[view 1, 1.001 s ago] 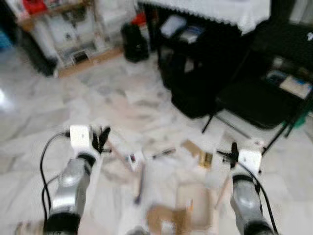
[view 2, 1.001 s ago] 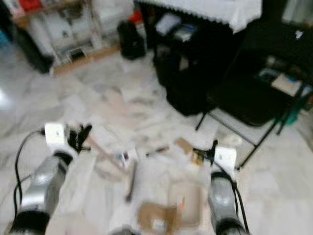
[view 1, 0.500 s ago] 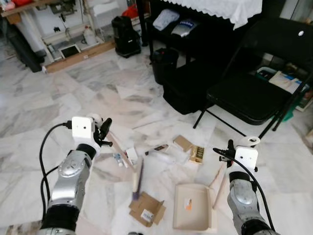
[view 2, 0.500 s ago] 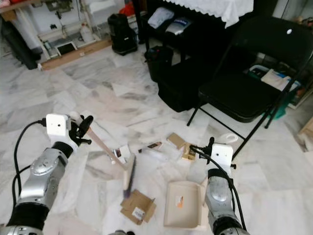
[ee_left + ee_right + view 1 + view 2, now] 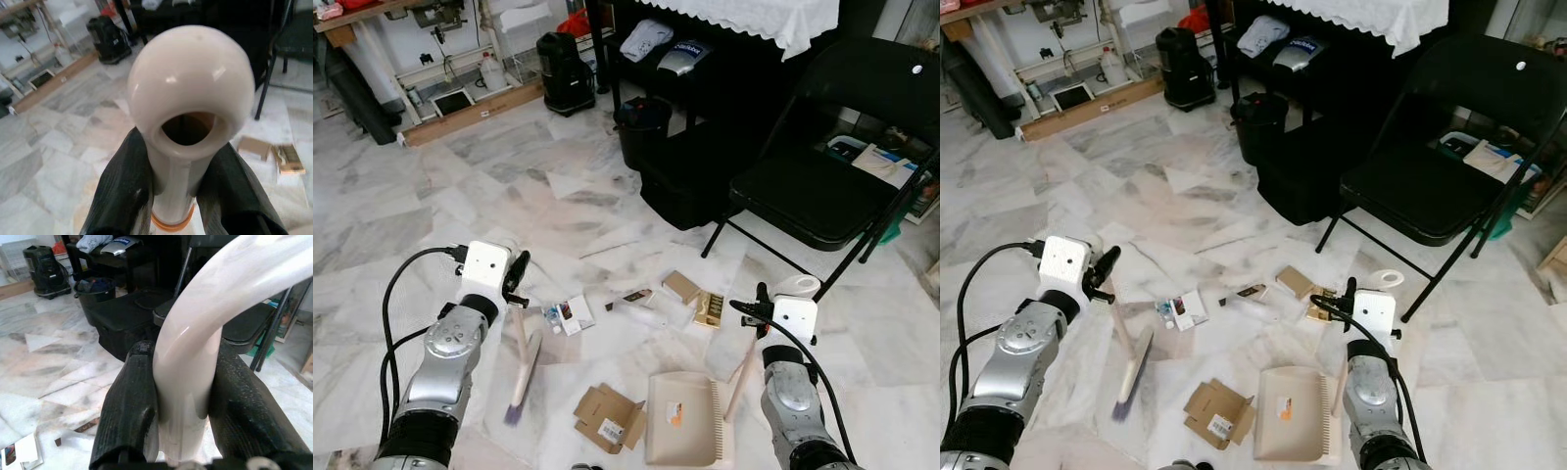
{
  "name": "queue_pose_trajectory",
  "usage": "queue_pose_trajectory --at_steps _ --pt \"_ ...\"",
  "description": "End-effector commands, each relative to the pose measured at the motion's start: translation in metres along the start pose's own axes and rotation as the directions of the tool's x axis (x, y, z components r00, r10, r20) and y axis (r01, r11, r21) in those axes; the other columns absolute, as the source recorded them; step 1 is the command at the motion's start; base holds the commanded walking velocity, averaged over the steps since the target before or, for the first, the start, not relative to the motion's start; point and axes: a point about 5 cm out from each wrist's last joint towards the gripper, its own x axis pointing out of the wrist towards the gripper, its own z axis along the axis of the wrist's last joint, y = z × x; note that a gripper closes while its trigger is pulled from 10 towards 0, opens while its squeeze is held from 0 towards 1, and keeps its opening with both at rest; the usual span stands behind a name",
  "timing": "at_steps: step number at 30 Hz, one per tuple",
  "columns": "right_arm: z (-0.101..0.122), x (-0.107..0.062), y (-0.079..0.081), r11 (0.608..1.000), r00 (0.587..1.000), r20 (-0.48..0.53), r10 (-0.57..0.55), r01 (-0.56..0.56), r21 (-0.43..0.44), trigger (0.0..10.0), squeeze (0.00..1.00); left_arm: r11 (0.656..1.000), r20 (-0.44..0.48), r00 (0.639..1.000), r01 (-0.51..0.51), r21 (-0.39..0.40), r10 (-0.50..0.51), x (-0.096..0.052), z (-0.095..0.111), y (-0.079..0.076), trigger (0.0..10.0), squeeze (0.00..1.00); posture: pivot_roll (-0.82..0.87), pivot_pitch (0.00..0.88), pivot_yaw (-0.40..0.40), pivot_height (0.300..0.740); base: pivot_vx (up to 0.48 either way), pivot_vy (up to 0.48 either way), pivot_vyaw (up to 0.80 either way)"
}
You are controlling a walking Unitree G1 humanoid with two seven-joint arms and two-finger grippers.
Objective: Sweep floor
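left gripper (image 5: 516, 277) grasping broom (image 5: 522, 364); right gripper (image 5: 750, 315) grasping dustpan (image 5: 680, 419)

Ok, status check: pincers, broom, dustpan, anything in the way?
Left pincer shut on broom handle. Right pincer shut on dustpan handle. Cardboard scraps and packets on floor ahead; folding chair front right.

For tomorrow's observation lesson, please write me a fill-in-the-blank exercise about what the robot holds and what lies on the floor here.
1. The left gripper is shut on the handle of the ____.
2. The right gripper holds the handle of the ____.
3. The brown cardboard lies between the brush head and the ____.
4. The folding chair is coloured ____.

Missing words: brush; dustpan; dustpan; black
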Motion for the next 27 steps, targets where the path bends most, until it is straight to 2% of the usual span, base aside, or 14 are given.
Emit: queue_pose_trajectory --at_steps 1,3,6,10,13,15,19,23,27 --pt "-0.003 -0.001 0.002 1.000 1.000 -0.019 0.004 -0.004 0.009 10.0 0.00 0.996 -0.058 0.998 -0.007 0.093 0.012 -0.004 -0.010 0.007 10.0 0.00 0.08 0.109 0.114 0.740 0.000 0.000 0.00" --pt "-0.003 -0.001 0.003 1.000 1.000 -0.020 0.006 -0.006 0.010 10.0 0.00 0.993 -0.079 0.997 0.004 0.119 0.005 -0.006 -0.014 0.006 10.0 0.00 0.08 0.112 0.114 0.740 0.000 0.000 0.00" --pt "-0.003 -0.001 0.003 1.000 1.000 -0.022 0.010 -0.010 0.012 10.0 0.00 0.995 -0.093 0.996 0.010 0.101 0.000 -0.007 -0.017 0.004 10.0 0.00 0.08 0.118 0.112 0.740 0.000 0.000 0.00" --pt "-0.003 -0.001 0.004 1.000 1.000 -0.023 0.017 -0.017 0.014 10.0 0.00 0.991 -0.192 0.979 0.089 0.098 -0.069 -0.008 -0.031 -0.005 10.0 0.00 0.08 0.126 0.111 0.740 0.000 0.000 0.00" --pt "-0.003 -0.001 0.005 1.000 1.000 -0.024 0.017 -0.016 0.017 10.0 0.00 0.991 -0.205 0.975 0.108 0.074 -0.091 -0.008 -0.034 -0.009 10.0 0.00 0.08 0.129 0.111 0.740 0.000 0.000 0.00" --pt "-0.002 0.000 0.006 1.000 1.000 -0.023 0.018 -0.017 0.020 10.0 0.00 0.992 -0.205 0.970 0.126 -0.017 -0.127 -0.007 -0.034 -0.015 10.0 0.00 0.08 0.131 0.111 0.740 0.000 0.000 0.00" --pt "-0.002 -0.001 0.007 1.000 0.999 -0.025 0.023 -0.022 0.022 10.0 0.00 0.985 -0.185 0.972 0.122 -0.118 -0.143 -0.004 -0.030 -0.016 10.0 0.00 0.08 0.135 0.114 0.740 0.000 0.000 0.00" --pt "-0.002 -0.001 0.008 0.999 0.999 -0.026 0.024 -0.023 0.024 10.0 0.00 0.984 -0.169 0.979 0.089 -0.153 -0.115 -0.002 -0.027 -0.011 10.0 0.00 0.08 0.134 0.115 0.740 0.000 0.000 0.00" --pt "-0.003 -0.001 0.009 0.999 0.999 -0.029 0.030 -0.029 0.029 10.0 0.00 0.969 -0.150 0.982 0.078 -0.233 -0.115 0.000 -0.023 -0.009 10.0 0.00 0.08 0.136 0.116 0.740 0.000 0.000 0.00"
